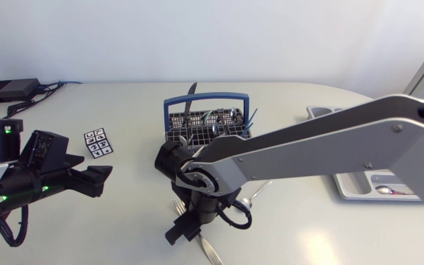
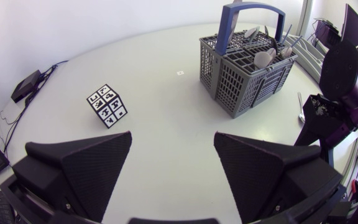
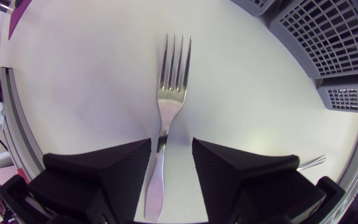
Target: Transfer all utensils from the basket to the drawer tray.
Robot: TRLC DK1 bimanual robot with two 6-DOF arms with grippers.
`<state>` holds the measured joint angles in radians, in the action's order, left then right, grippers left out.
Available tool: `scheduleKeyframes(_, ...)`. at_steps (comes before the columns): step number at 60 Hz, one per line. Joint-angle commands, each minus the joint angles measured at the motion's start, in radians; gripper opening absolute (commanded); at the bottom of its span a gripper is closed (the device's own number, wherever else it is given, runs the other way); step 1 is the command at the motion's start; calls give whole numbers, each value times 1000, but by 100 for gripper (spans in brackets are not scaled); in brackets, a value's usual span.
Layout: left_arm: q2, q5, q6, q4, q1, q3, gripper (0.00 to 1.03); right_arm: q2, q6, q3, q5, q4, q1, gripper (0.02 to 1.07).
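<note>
While the right jaws straddle a fork (image 3: 171,104), a patterned cube (image 2: 107,106) sits apart.

The fork (image 3: 171,102) is polished, glossy metal. The basket (image 2: 247,81) is matt grey plastic lattice. The counter (image 1: 124,110) is smooth, matt white.

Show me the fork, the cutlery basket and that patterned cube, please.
fork (image 3: 171,102): right wrist view, on the neck just below the tines.
basket (image 2: 252,84): left wrist view, on its grey mesh side wall.
cube (image 2: 107,106): left wrist view, on a patterned face.
</note>
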<state>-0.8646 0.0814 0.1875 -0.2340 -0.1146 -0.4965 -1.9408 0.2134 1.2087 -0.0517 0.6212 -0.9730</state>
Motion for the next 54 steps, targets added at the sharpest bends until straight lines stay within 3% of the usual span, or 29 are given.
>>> scheduleKeyframes(1,1,9,-2,15,-11,21,93,-38,0,26,12,-6,-15,44)
scheduleKeyframes(11,1,9,-2,18,-16,22,93,-53,-2,32,19,-5,-27,44)
scheduleKeyframes(17,1,9,-2,18,-17,24,93,-53,-9,35,21,-5,-27,28)
scheduleKeyframes(40,3,9,-2,18,-26,33,93,-49,-34,23,39,6,-44,9)
scheduleKeyframes(54,3,9,-2,18,-37,36,93,43,-68,-1,36,40,-44,8)
